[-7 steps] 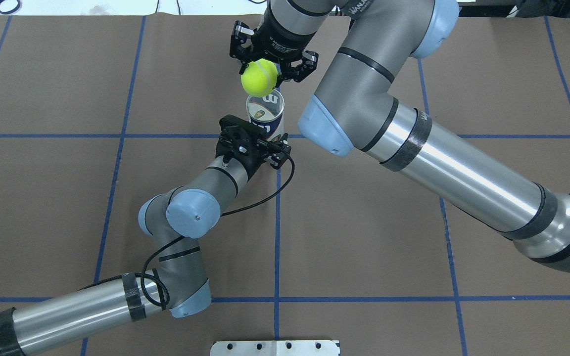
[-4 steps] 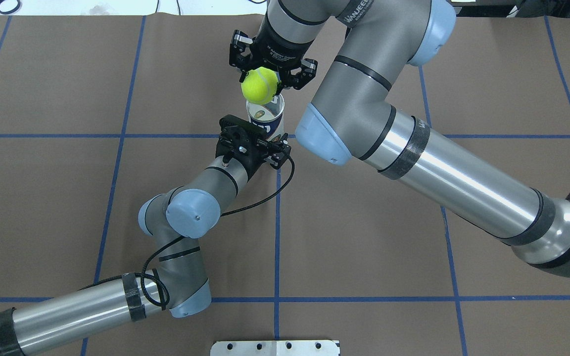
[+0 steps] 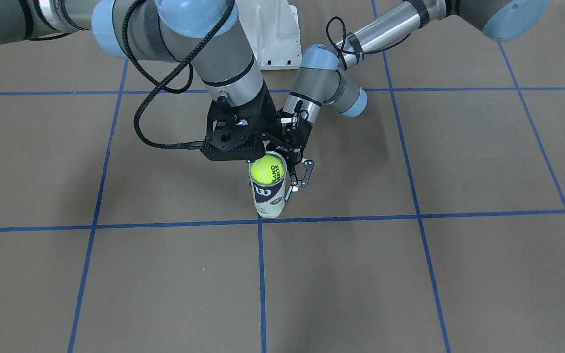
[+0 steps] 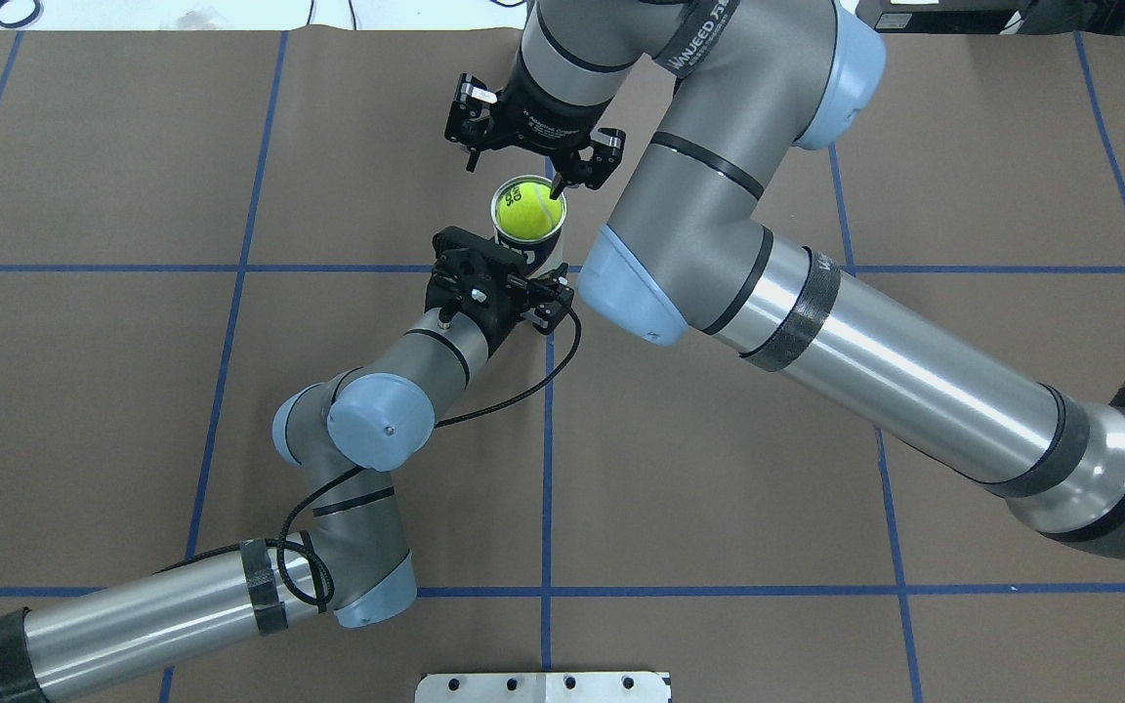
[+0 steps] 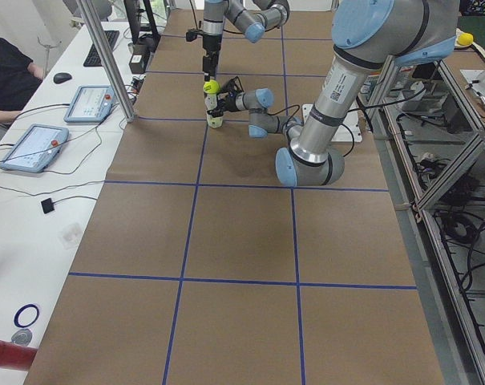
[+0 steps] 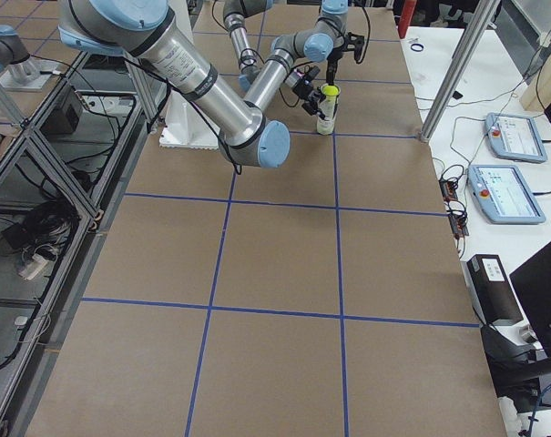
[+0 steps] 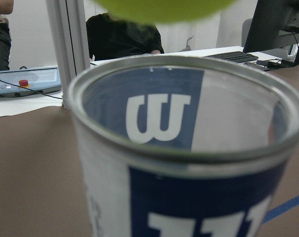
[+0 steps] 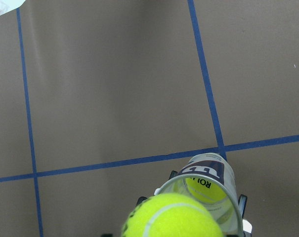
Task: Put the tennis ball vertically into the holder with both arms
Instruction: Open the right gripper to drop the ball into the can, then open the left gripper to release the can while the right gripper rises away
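The holder [image 4: 535, 256], a clear can with a navy-and-white label, stands upright on the brown table; it also shows in the front view [image 3: 269, 198]. My left gripper [image 4: 523, 275] is shut on its side from the robot's side and keeps it upright. My right gripper [image 4: 521, 181] points down over the can and is letting go of the yellow-green tennis ball [image 4: 526, 213]. The ball [image 3: 266, 170] sits at the can's mouth. In the left wrist view its underside [image 7: 164, 7] hangs just above the silver rim [image 7: 189, 158]. The right wrist view shows the ball [image 8: 171, 217] over the open can [image 8: 223, 173].
The white bolted pedestal [image 4: 543, 686] is at the near table edge. Blue tape lines [image 4: 547, 469] cross the brown mat. A side bench with tablets [image 5: 34, 148] and an aluminium post [image 5: 106, 60] lies beyond the table's far edge.
My right gripper has barely moved, while the ball has come down from above the can to its mouth. The left arm and the can have not moved.
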`<state>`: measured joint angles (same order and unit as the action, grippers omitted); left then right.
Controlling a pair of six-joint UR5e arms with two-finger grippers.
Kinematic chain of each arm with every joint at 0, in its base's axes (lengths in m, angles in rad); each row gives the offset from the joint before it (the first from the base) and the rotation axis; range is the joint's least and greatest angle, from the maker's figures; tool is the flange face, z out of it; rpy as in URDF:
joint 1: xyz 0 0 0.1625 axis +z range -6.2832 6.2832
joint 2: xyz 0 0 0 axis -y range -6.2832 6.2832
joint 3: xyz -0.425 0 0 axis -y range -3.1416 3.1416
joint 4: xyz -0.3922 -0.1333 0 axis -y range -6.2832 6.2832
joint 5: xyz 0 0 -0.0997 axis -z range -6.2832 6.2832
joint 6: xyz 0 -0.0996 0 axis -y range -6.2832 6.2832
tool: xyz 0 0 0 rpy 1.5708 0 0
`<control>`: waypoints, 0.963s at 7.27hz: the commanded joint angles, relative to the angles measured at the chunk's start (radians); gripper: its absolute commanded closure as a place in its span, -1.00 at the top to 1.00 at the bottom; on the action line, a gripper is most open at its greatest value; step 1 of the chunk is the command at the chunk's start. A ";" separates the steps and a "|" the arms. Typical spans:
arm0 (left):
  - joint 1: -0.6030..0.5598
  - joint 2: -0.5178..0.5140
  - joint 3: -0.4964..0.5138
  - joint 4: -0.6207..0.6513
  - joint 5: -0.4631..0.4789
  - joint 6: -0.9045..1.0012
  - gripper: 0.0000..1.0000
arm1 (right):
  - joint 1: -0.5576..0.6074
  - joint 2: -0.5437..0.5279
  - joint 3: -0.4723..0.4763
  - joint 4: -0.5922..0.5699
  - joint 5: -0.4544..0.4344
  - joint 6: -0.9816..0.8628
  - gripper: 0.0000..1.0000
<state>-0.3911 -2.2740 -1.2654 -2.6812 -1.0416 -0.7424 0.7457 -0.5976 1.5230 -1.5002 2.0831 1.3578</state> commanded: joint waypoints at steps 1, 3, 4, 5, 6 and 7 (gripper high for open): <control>0.001 0.002 0.000 0.000 0.000 0.000 0.82 | 0.000 -0.007 0.011 0.000 0.003 0.000 0.98; 0.000 0.002 0.001 0.000 0.000 0.001 0.98 | 0.000 -0.022 0.040 0.000 0.008 0.000 0.99; 0.000 0.004 0.000 0.001 -0.002 0.002 0.99 | 0.000 -0.027 0.046 0.000 0.006 -0.003 0.99; -0.002 0.008 -0.005 0.001 -0.006 0.002 0.99 | 0.001 -0.025 0.048 -0.002 0.006 -0.008 0.99; -0.003 0.011 -0.026 0.007 -0.011 0.014 0.99 | 0.007 -0.024 0.051 -0.003 0.009 -0.008 0.99; -0.002 0.025 -0.028 0.009 -0.021 0.027 0.99 | 0.012 -0.024 0.066 -0.026 0.014 -0.008 0.99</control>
<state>-0.3930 -2.2608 -1.2841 -2.6755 -1.0528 -0.7294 0.7520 -0.6217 1.5757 -1.5080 2.0924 1.3506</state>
